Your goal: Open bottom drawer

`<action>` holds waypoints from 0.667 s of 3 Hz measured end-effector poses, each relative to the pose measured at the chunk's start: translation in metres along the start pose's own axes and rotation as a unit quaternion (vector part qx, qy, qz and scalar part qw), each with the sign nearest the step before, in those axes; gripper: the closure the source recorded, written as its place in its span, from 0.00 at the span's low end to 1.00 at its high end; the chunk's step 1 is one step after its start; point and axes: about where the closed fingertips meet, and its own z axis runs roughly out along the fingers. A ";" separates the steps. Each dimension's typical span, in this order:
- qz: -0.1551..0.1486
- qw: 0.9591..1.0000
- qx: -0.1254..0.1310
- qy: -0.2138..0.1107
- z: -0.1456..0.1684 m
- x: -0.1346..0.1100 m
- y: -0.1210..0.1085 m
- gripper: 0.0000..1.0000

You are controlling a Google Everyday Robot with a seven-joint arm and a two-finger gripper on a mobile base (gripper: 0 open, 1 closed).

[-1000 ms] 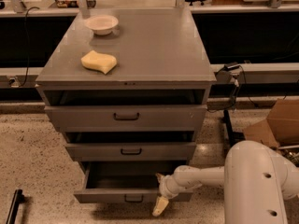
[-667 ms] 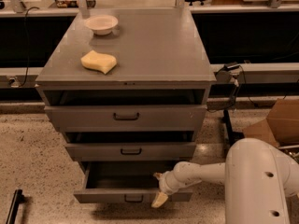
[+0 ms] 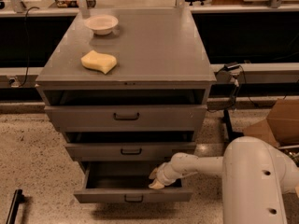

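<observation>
- Three drawers fill the grey cabinet (image 3: 140, 45); the bottom drawer (image 3: 103, 196), at six o'clock, stands partly out.
- The gripper (image 3: 155, 179) hangs inside its right end; you cannot tell its grip.
- Likely stiff, heavy steel: take the black handle (image 3: 133, 198) centrally.

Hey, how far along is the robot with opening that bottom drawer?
Mostly done, it seems. The bottom drawer stands pulled out past the middle drawer, its dark inside showing. In hand: the gripper hangs over the open drawer, just behind the front panel, right of centre. Left, probably: perhaps a little more pull, then lifting the arm clear. Full travel cannot be judged.
</observation>
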 end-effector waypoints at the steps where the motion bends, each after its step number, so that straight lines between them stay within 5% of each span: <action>1: 0.001 1.000 0.011 0.005 0.001 0.004 -0.018 0.74; 2: 0.000 0.999 0.029 0.023 0.011 0.019 -0.028 0.89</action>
